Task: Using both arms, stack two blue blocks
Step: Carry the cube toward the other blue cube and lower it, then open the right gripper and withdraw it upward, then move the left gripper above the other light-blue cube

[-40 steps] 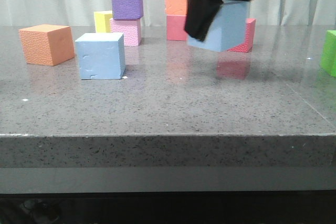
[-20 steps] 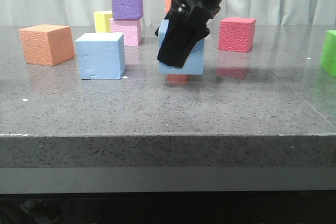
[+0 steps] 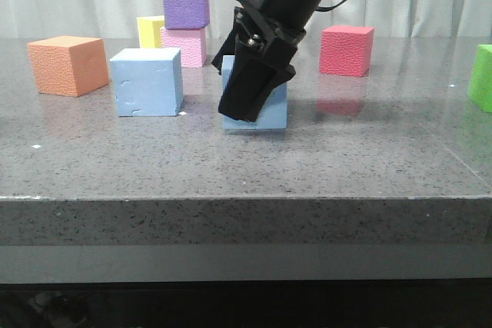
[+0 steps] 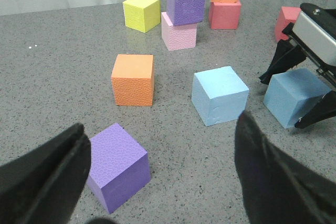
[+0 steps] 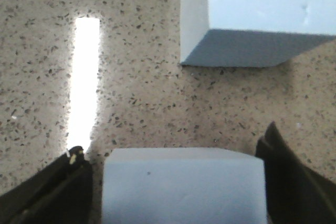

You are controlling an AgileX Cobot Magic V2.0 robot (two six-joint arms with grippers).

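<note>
My right gripper (image 3: 250,101) is letting go of one blue foam cube (image 3: 265,109) between its fingers, resting on the grey counter (image 3: 246,167), just to the right of the second blue cube (image 3: 147,81), which sits free. In the right wrist view the released cube (image 5: 184,184) stands between my open fingers and the other cube (image 5: 262,17) lies ahead. My left gripper (image 4: 157,182) hangs spread and empty, a purple cube (image 4: 116,166) and an orange cube (image 4: 133,79) near it. To do this well, I judge I should lift high enough to clear the target's top edge, square the faces, centre the cube over it, lower gently, and release only once it rests flat. Foam gives, so I should squeeze lightly.
</note>
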